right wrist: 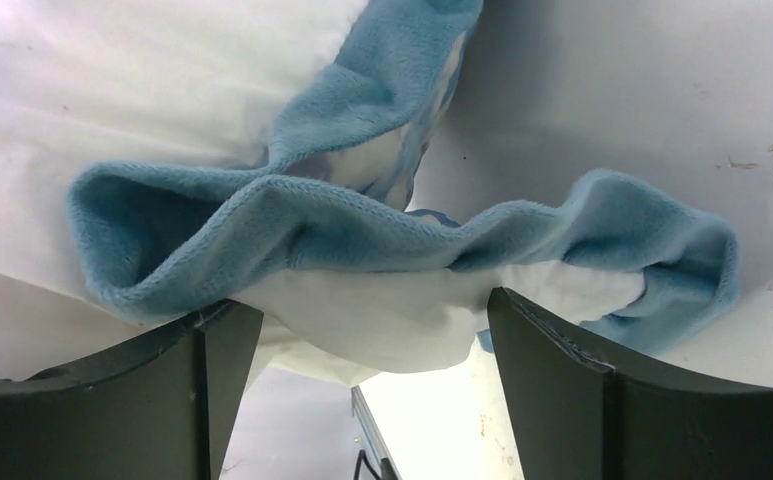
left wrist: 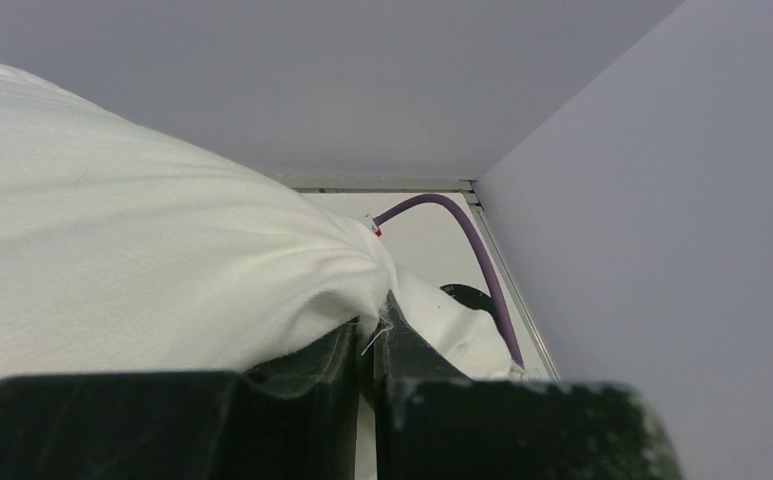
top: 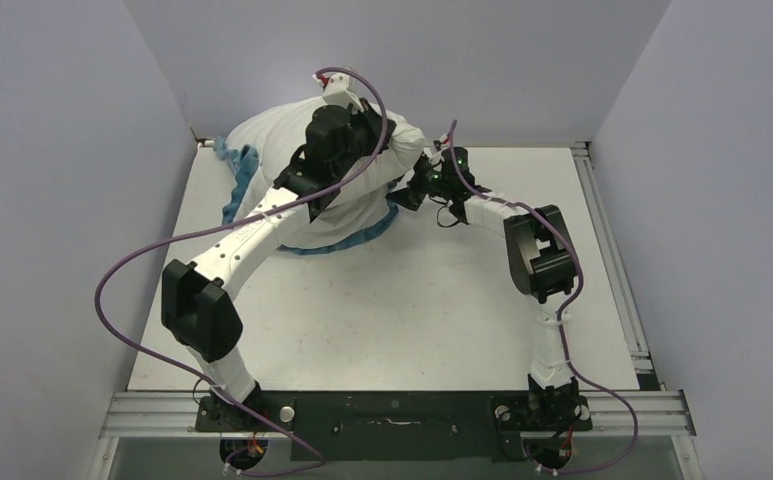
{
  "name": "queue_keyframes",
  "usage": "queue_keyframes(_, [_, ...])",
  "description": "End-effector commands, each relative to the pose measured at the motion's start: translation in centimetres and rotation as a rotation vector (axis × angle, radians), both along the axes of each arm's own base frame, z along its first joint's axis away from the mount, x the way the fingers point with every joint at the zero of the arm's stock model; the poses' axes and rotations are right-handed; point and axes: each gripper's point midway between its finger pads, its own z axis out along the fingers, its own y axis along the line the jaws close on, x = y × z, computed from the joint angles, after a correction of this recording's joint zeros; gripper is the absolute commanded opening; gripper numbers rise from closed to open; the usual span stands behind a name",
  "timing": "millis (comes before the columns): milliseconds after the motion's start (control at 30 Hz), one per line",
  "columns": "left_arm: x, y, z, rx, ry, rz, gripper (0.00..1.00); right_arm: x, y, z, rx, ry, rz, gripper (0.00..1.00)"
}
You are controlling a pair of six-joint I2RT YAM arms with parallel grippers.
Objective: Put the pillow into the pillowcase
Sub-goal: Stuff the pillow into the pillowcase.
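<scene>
Pale lavender walls on three sides, white table (top: 442,300) beneath. At the far left, hard against the back wall: pillow (top: 262,135), plump and plain white, with pillowcase (top: 234,160) showing as a blue ruffle at its left side and again along its near edge. Hard to say from above how much of the cushion, if any, already sits inside the cover.

Clamped tight, left claw (left wrist: 372,335), pinching a fold of the pillow's white cloth at one corner. Spread wide, right claw (right wrist: 372,320), astride the cover's blue ruffled rim and its white inner face, with cloth between the jaws but nothing gripped.

Step in hand, by judgement: securing the mouth of the cover while holding the cushion by its corner. Early in the stuffing, far from done.

Next move calls for closing the right claw on one layer of the rim only, not both. Then drawing that layer outward and over the pinched corner to open a pocket, with the left grip kept firm, so as to feed the corner in rather than drag the whole bundle along the table.
</scene>
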Motion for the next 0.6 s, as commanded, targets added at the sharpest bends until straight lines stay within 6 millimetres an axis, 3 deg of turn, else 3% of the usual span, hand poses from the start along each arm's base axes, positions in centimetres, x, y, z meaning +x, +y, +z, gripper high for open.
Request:
queue_keyframes(0, [1.1, 2.7, 6.9, -0.124, -0.156, 0.075, 0.00, -0.3, 1.3, 3.7, 0.036, -0.123, 0.025, 0.81])
queue_keyframes(267, [1.9, 4.2, 7.1, -0.140, -0.160, 0.105, 0.00, -4.2, 1.0, 3.1, -0.035, -0.121, 0.087, 0.71])
queue_keyframes(400, [2.0, 4.7, 7.3, -0.148, -0.165, 0.112, 0.00, -3.8, 1.4, 3.2, -0.020, -0.129, 0.084, 0.65])
queue_keyframes(567, [1.9, 5.0, 7.5, -0.154, -0.168, 0.111, 0.00, -1.8, 2.4, 3.7, -0.010, -0.157, 0.076, 0.70])
